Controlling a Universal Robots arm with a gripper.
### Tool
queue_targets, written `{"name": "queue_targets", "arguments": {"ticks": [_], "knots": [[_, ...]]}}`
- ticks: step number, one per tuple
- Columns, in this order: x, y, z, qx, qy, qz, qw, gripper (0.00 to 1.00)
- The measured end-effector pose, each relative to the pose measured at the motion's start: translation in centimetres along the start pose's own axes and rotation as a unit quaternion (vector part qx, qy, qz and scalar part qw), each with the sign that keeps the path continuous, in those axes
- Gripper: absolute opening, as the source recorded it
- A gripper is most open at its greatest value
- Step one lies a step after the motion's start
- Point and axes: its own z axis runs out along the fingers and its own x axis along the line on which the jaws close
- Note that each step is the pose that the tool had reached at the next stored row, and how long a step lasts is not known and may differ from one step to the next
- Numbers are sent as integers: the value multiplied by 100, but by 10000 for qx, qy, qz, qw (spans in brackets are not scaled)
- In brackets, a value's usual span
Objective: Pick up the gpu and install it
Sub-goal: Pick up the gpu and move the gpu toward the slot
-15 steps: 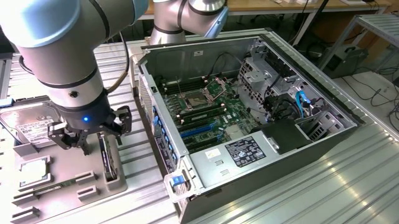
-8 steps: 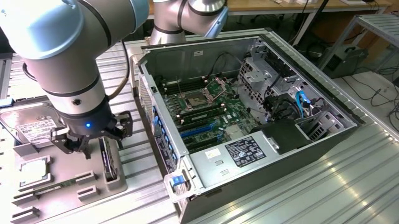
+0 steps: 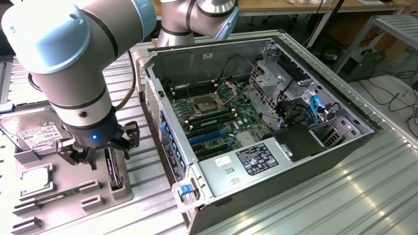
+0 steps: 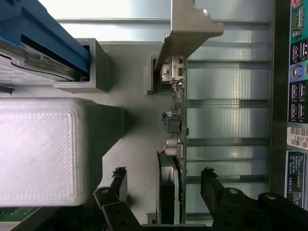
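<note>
The gpu (image 3: pixel 116 172) is a thin dark card standing on edge in a slot of the grey holder tray (image 3: pixel 78 196), at the exterior view's left beside the open computer case (image 3: pixel 261 122). In the wrist view the gpu (image 4: pixel 176 120) appears edge-on, its silvery bracket (image 4: pixel 192 29) at the far end. My gripper (image 3: pixel 99 153) hangs low over the card and is open. In the wrist view the gripper (image 4: pixel 164 182) has one black fingertip (image 4: pixel 118 178) on each side of the card, and neither visibly touches it.
A silver hard drive (image 3: pixel 33 129) with a white label and a square processor chip (image 3: pixel 36 178) also sit in the tray. The case lies open with its motherboard (image 3: pixel 216 120) facing up. A white printed block (image 4: pixel 43 149) stands close beside the gripper. The case's rear ports (image 4: pixel 296 72) are nearby.
</note>
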Motion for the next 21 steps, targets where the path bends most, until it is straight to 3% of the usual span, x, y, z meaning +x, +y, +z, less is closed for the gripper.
{"name": "queue_targets", "arguments": {"ticks": [2,5,9,10,16,19,21], "knots": [[0,0,0,0,0,0,10000,71],[0,0,0,0,0,0,10000,57],[0,0,1,0,0,0,10000,56],[0,0,1,0,0,0,10000,49],[-8,0,4,0,0,0,10000,47],[-9,0,4,0,0,0,10000,33],[-10,0,4,0,0,0,10000,33]]}}
